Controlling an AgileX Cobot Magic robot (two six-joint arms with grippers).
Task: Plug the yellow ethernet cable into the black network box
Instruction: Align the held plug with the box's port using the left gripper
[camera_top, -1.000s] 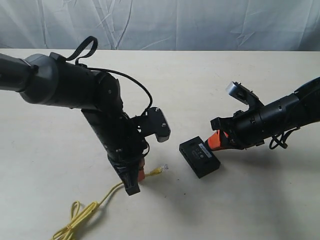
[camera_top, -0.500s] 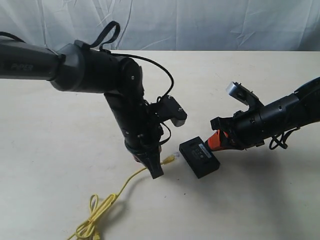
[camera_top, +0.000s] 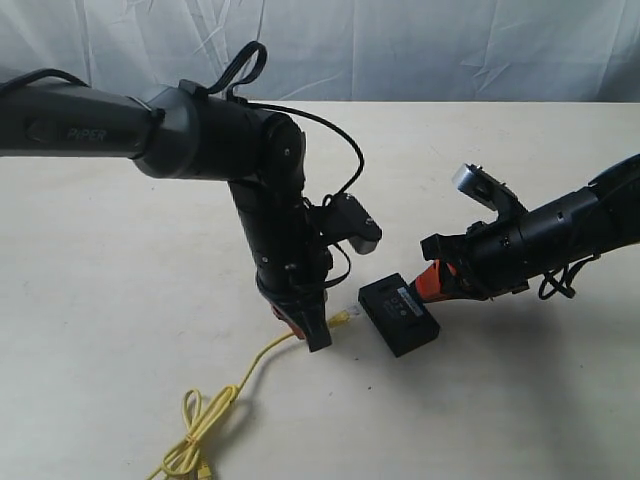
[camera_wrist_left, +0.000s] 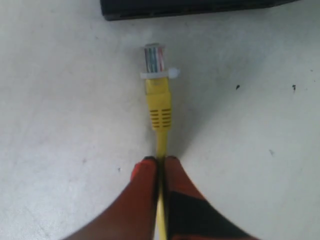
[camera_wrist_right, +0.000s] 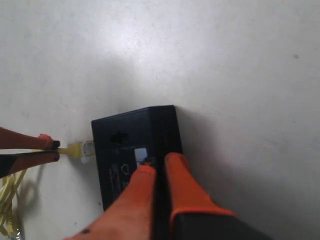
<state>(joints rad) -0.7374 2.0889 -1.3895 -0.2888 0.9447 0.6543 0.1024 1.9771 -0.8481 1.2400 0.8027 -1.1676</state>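
Observation:
The black network box (camera_top: 399, 314) lies flat on the table; it also shows as a dark edge (camera_wrist_left: 190, 7) in the left wrist view and in the right wrist view (camera_wrist_right: 131, 150). My right gripper (camera_top: 432, 283) (camera_wrist_right: 156, 161) is shut, its orange fingers against the box's far edge. My left gripper (camera_top: 308, 328) (camera_wrist_left: 160, 161) is shut on the yellow ethernet cable (camera_top: 255, 362) just behind its yellow boot. The clear plug (camera_wrist_left: 155, 61) (camera_top: 343, 318) (camera_wrist_right: 88, 148) points at the box's near side, a short gap away. The rest of the cable coils in loops (camera_top: 195, 440) near the table's front.
A cream table (camera_top: 120, 300) carries everything, with a wrinkled pale backdrop (camera_top: 400, 45) behind it. The left arm's black cabling (camera_top: 330, 150) loops above its wrist.
My left arm has swung right toward the box, dragging the cable with it; the plug went from well clear of the box to just short of its side. The right arm held still.

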